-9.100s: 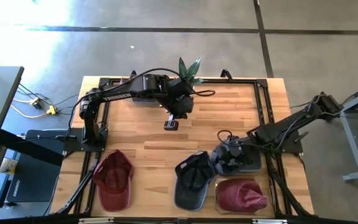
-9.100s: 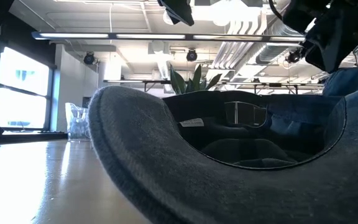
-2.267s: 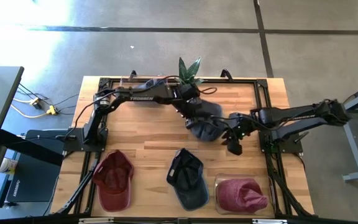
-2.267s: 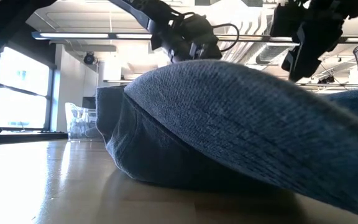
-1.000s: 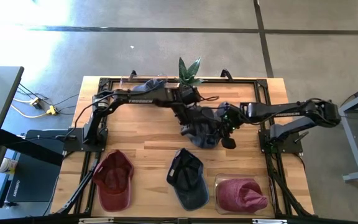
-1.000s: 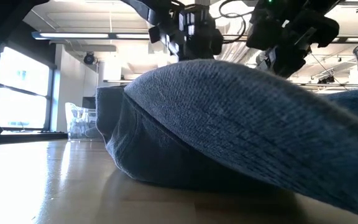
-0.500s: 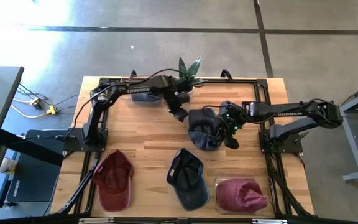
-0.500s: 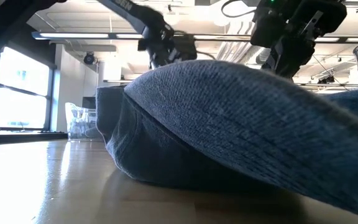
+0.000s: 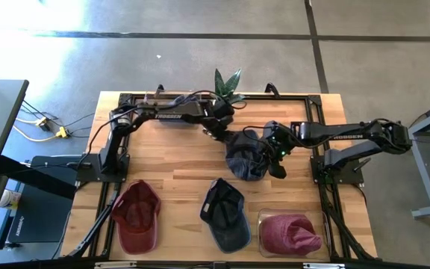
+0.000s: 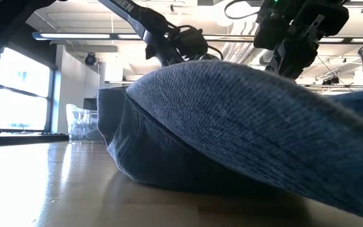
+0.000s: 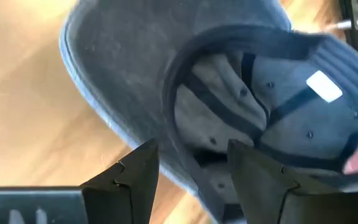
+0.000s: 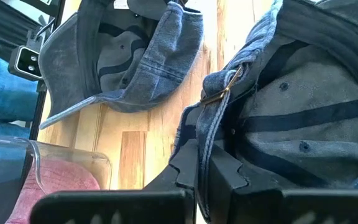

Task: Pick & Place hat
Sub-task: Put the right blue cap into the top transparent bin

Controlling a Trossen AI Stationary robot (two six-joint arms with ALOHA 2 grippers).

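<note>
One blue denim hat (image 9: 246, 155) (inside up), right fingers (image 12: 194, 165) pinching strap; left fingers (image 11: 129, 177) spread.

At centre right of the overhead frame you see a blue denim cap (image 9: 245, 158) with a grey lining and darker seam tape. Lower centre lies a second dark blue denim cap (image 9: 225, 214); lower left a dark red cap (image 9: 136, 215); lower right a pinkish-red cap (image 9: 290, 235). The tabletop (image 9: 178, 157) is pale striped wood, the plant (image 9: 227, 83) green.
</note>
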